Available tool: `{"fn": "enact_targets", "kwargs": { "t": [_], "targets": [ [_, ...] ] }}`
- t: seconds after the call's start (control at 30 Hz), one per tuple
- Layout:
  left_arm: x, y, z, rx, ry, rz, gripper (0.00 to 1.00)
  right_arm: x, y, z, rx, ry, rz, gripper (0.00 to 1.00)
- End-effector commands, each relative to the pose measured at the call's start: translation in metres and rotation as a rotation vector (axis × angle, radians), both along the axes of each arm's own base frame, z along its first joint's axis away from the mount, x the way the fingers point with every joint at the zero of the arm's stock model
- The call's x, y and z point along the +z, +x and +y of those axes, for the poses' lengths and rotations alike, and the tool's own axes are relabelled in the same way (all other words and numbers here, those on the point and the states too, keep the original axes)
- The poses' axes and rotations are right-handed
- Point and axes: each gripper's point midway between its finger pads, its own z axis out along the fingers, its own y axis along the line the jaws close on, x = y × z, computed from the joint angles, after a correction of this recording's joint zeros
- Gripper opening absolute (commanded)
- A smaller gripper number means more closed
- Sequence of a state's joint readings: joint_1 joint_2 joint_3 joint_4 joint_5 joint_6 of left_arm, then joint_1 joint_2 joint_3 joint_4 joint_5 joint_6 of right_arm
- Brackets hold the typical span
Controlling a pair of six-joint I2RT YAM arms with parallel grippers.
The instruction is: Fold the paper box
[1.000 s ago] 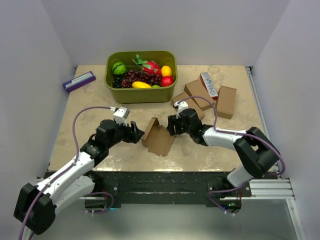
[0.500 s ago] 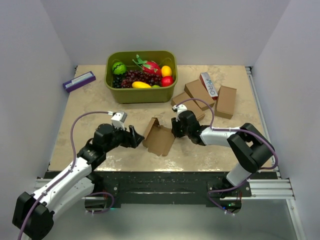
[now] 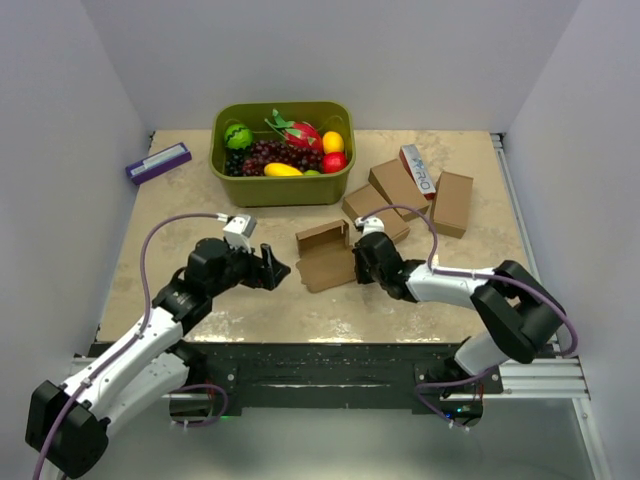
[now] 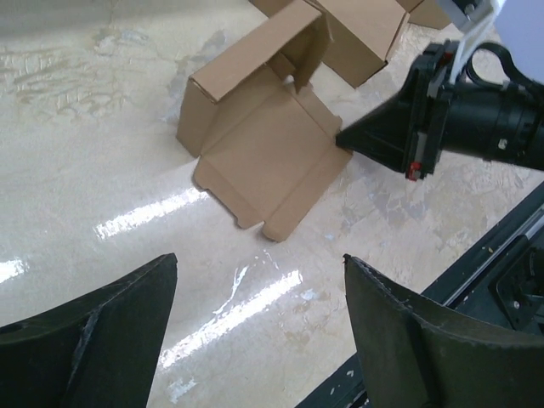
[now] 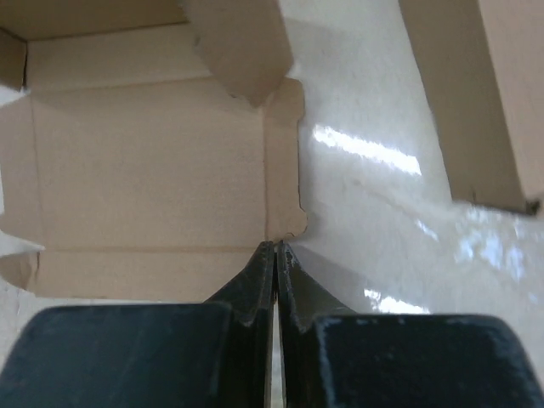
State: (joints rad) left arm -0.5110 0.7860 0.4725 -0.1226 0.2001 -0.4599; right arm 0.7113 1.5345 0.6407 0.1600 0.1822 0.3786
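Note:
The paper box [image 3: 325, 260] lies opened out on the table's middle, its base panel flat and its back wall and a side flap standing. It also shows in the left wrist view [image 4: 263, 153] and the right wrist view [image 5: 153, 170]. My right gripper [image 3: 354, 262] is shut, its tips [image 5: 276, 245] touching the near corner of the box's right edge flap; no cardboard shows between the jaws. From the left wrist view the right gripper [image 4: 342, 140] meets that same corner. My left gripper [image 3: 275, 268] stands open [image 4: 260, 257] a short way left of the box, nothing between its fingers.
A green basket [image 3: 282, 193] of toy fruit stands at the back. Folded brown cartons [image 3: 452, 203] [image 3: 398, 188] and a white-and-red carton [image 3: 420, 170] lie at the back right, one brown carton [image 5: 476, 93] close beside my right gripper. A purple box [image 3: 158, 162] lies far left.
The box has turned clockwise on the table, its standing wall going from the left to the back. My right gripper has shut and moved down to its edge. My left gripper has opened wider.

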Motion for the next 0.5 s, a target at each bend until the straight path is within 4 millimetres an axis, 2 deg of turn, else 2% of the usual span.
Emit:
{"fn": "enact_targets", "kwargs": {
  "t": [0.0,0.07,0.13,0.17,0.2,0.3,0.33,0.4,0.47],
  "targets": [
    [0.018,0.012,-0.003,-0.001,0.001,-0.051,0.85,0.005,-0.018,-0.018,-0.203,-0.049,-0.004,0.03],
    [0.022,0.016,-0.006,-0.001,-0.018,-0.063,0.85,0.008,-0.03,-0.008,-0.235,0.003,0.017,0.05],
    [0.019,0.019,-0.01,0.002,-0.03,-0.045,0.85,0.009,-0.04,0.001,-0.229,0.05,0.038,0.13],
    [0.019,0.021,-0.011,0.005,-0.04,-0.05,0.85,0.014,-0.044,0.007,-0.235,0.09,0.042,0.21],
    [0.013,0.022,-0.011,0.018,-0.042,-0.025,0.86,0.017,-0.048,0.011,-0.225,0.107,0.044,0.42],
    [0.021,0.032,-0.015,0.05,-0.098,-0.051,0.85,0.037,-0.052,0.019,-0.209,0.184,0.025,0.68],
    [0.018,0.032,-0.015,0.057,-0.107,-0.045,0.86,0.046,-0.05,0.017,-0.215,0.195,-0.002,0.71],
    [0.023,0.036,-0.019,0.071,-0.155,-0.05,0.85,0.072,-0.038,0.008,-0.206,0.207,-0.09,0.76],
    [0.025,0.038,-0.021,0.078,-0.188,-0.058,0.84,0.082,-0.028,0.001,-0.155,0.2,-0.132,0.75]
  ]
}}
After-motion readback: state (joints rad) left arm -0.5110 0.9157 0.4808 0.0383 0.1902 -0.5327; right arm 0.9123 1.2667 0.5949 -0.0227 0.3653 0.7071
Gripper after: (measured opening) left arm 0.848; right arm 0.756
